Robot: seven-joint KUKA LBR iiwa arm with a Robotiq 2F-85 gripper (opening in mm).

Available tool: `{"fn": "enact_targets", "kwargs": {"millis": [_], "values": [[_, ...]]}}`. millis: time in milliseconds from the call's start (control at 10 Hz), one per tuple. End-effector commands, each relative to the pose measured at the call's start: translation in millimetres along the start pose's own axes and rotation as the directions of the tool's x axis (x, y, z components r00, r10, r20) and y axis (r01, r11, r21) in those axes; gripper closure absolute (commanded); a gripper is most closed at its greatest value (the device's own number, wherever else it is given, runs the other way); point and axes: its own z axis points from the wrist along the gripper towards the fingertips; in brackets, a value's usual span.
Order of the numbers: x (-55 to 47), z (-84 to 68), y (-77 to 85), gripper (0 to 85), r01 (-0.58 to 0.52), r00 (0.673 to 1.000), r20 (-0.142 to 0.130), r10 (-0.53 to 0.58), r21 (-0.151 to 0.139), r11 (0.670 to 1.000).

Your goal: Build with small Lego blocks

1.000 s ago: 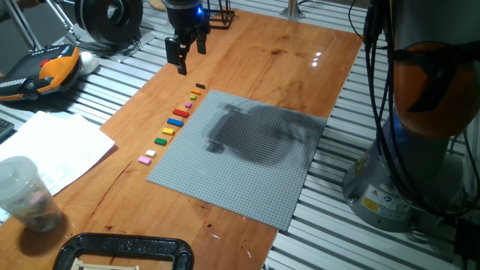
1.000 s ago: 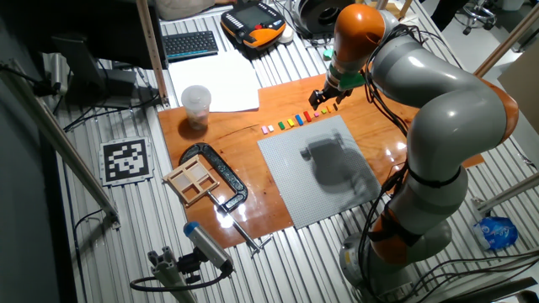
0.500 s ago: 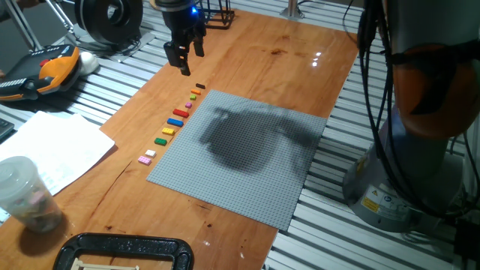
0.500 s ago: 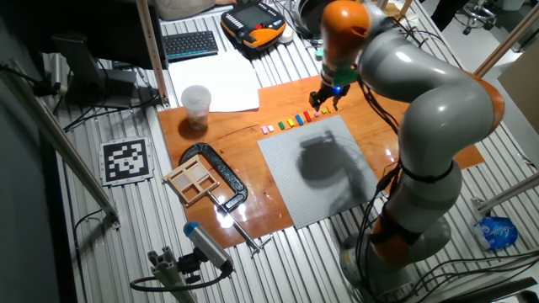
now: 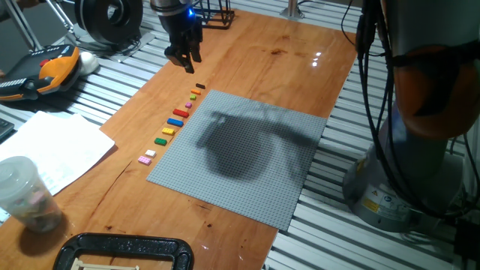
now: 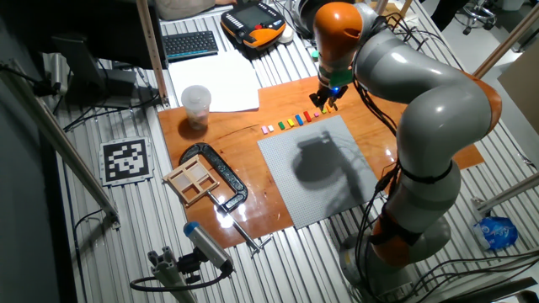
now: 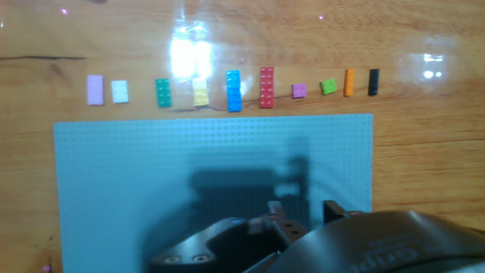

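Since 1 s ago the black two-finger gripper (image 5: 184, 58) has shifted down slightly, and its shadow has slid across the large flat grey studded baseplate (image 5: 247, 187). Nearest in the one fixed view: black metal clamp (image 5: 124, 251), then clear plastic cup (image 5: 24, 191) and white paper sheet (image 5: 52, 146). Mid table – baseplate on the wooden tabletop (image 5: 285, 60), w/ the row of small Lego blocks (image 5: 174, 124) just beside its left edge, none on the plate; hand view shows pink, white, green, yellow, blue, red, pink, green, orange, black in a line (image 7: 233, 89). Farthest – gripper hangs high above the baseplate, holding nothing; fingers look slightly parted, but cannot tell for sure.
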Motion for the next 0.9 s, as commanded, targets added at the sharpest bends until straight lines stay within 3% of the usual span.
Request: {"fn": "enact_targets", "kwargs": {"millis": [0,200,600,800], "values": [[-2.1,0.0,-4.7,85.0,0.000,1.000,-0.002,0.000,-0.001,1.000],[-12.4,2.0,-21.5,85.0,-0.011,1.000,-0.006,0.011,-0.011,1.000],[-19.7,16.9,-39.8,85.0,-0.046,0.998,-0.037,0.044,-0.043,0.998],[-21.9,23.1,-50.2,85.0,-0.056,0.998,-0.036,0.054,-0.050,0.997]]}}
